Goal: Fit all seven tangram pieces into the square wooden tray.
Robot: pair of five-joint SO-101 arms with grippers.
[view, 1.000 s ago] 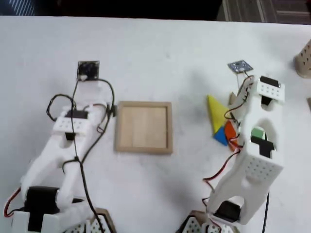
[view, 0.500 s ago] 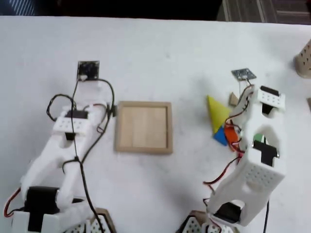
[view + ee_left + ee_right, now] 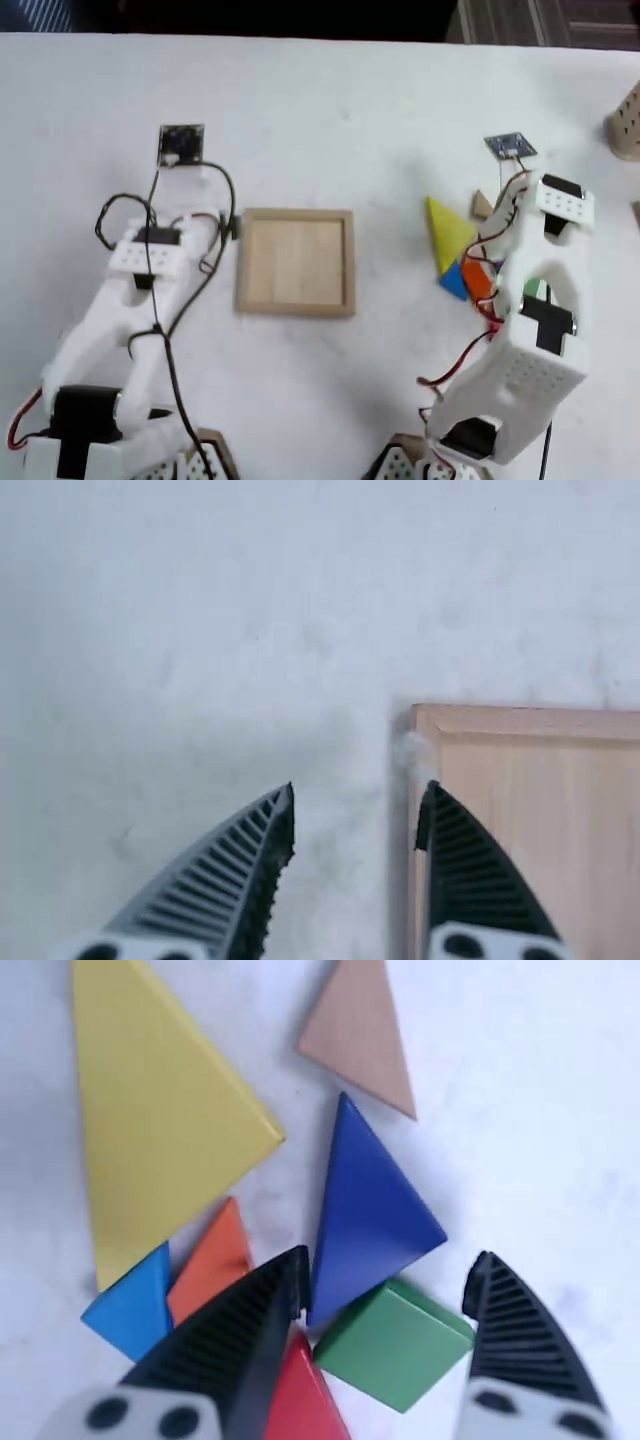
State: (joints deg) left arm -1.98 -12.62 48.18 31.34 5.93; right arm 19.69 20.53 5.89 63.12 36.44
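White table (image 3: 350, 100), tray (image 3: 296, 262) mid-table; your left gripper (image 3: 359, 792), jaws apart, sits at its left rim; your right gripper (image 3: 388, 1265), jaws apart, hangs over the green square (image 3: 395, 1345) among pieces (image 3: 448, 235) nearer the right edge.

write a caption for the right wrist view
Open right gripper over the green square, beside the dark blue triangle and large yellow triangle.

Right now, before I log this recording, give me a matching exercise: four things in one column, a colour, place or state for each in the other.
Things:
1. wooden tray
2. largest triangle
3. square piece
4. left tool

Descriptions:
a. green
b. open, at the tray's edge
c. yellow
d. bare wood, no pieces inside

Pairs: 1-d; 2-c; 3-a; 4-b
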